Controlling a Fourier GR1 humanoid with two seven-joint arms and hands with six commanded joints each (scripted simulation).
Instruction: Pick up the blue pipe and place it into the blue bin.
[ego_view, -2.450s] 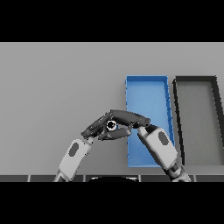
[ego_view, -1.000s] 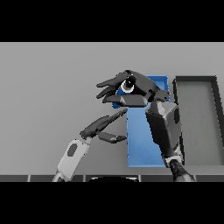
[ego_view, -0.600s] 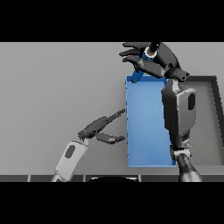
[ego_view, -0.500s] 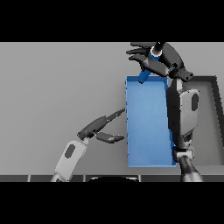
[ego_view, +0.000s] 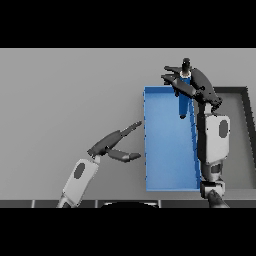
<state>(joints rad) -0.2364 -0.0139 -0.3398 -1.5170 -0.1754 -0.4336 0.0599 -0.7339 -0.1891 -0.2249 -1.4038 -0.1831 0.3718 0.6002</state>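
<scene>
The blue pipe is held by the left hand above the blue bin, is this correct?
No. In the head view the right hand holds the blue pipe above the blue bin. The left hand is open beside the bin and holds nothing.

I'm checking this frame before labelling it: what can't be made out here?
- Head view: the right robot hand covers the upper part of the blue pipe, so the grip contact is hidden.
- Whether the pipe's lower end touches the blue bin floor cannot be told.
- The right arm hides part of the bin's right wall and the dark bin.
</scene>
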